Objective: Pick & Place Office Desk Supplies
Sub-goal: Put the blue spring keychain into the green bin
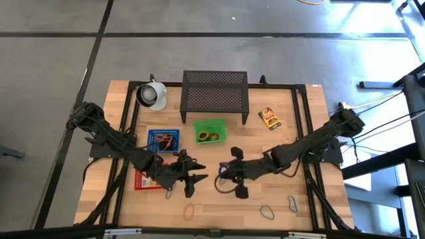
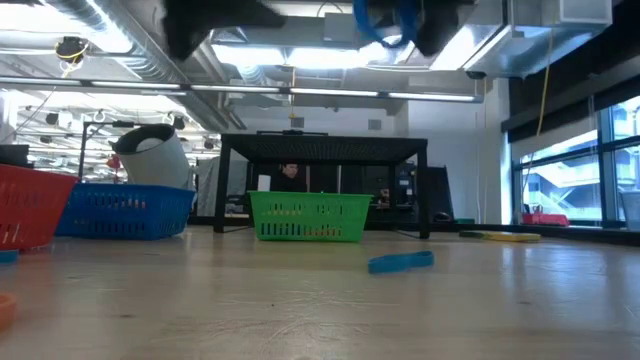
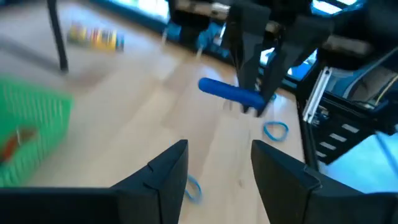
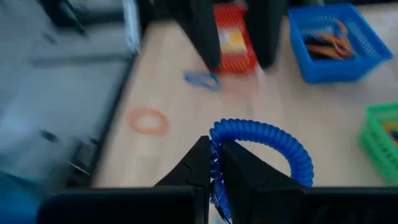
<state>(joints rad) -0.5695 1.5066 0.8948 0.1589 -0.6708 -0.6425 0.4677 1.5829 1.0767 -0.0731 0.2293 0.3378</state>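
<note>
Right wrist view shows the right gripper pinching a blue coiled band, its fingers pressed together on the coil, lifted above the table near its middle. To finish well, the arm should carry it level over a basket, probably the blue basket, and release low. Left gripper hovers close opposite, spread and empty.
</note>
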